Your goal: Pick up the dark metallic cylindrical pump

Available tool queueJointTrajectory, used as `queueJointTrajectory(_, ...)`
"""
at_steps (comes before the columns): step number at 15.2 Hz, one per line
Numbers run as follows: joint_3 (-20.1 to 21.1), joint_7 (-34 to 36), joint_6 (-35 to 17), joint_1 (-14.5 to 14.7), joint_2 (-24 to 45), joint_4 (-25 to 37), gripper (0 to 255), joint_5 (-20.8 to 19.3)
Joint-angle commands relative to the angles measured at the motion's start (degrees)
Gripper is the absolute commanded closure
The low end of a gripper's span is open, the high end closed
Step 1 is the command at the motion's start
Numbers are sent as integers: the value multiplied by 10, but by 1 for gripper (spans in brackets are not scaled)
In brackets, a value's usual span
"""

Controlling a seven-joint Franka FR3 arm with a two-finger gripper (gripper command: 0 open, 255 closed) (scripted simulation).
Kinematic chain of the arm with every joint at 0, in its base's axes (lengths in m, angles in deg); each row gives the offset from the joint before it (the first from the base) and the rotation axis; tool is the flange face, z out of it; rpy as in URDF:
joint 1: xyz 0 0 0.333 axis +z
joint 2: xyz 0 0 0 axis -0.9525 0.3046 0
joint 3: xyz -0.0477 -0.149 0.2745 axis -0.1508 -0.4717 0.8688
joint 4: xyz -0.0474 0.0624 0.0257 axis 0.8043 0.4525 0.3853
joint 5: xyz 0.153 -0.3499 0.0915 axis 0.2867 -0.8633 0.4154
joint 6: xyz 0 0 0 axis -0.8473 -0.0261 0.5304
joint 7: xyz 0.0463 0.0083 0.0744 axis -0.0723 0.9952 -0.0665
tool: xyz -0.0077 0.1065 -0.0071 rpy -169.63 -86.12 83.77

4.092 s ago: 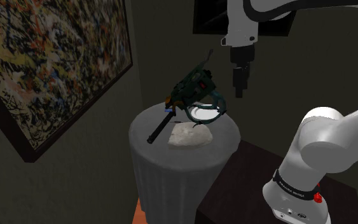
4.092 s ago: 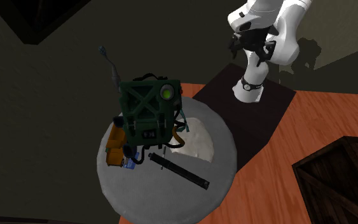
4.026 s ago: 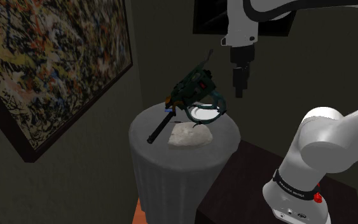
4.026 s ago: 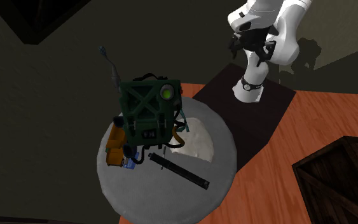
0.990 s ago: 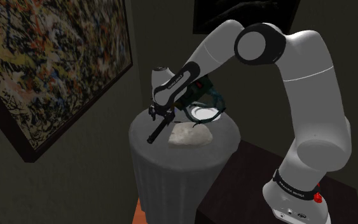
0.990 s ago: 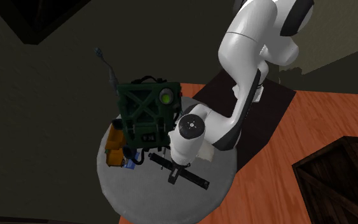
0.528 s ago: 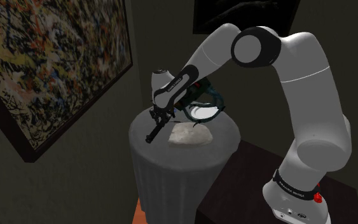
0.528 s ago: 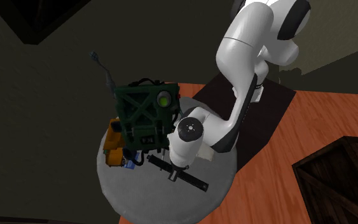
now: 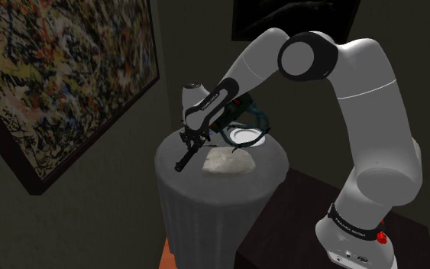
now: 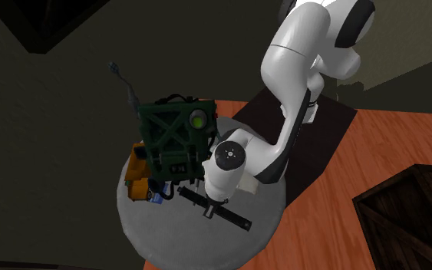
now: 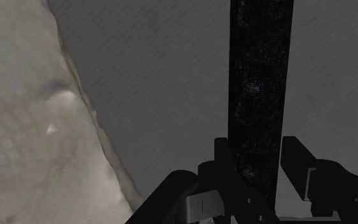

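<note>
The pump [image 9: 182, 164] is a long, thin, dark rod lying low over the round grey table [image 9: 228, 192], near the edge at the shoulder view's left. My black gripper [image 9: 191, 147] comes down on it from above and is shut on it. In the second exterior view the pump [image 10: 237, 218] sticks out from under the gripper [image 10: 209, 209] toward that view's right. In the wrist view the pump [image 11: 260, 76] runs straight out between the two fingers [image 11: 225, 159], which clasp it on both sides.
A pale lumpy object [image 9: 228, 162] lies beside the pump, close to the gripper [image 11: 31, 140]. A dark green pack with an antenna [image 10: 174, 134] and an orange item [image 10: 138, 172] crowd the table's far side. A painting [image 9: 53, 69] hangs on the wall. A wooden crate [image 10: 413, 215] sits on the floor.
The fingers, open around the pump a second ago, have closed on it. The green pack has shifted slightly toward the second exterior view's left. The arm has barely moved in the last half second.
</note>
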Motion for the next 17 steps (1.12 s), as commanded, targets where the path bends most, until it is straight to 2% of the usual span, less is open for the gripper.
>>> queueJointTrajectory(1, -3, 2, 3, -2, 3, -5, 255, 1)
queueJointTrajectory(17, 8, -12, 80, -9, -71, -3, 255, 15)
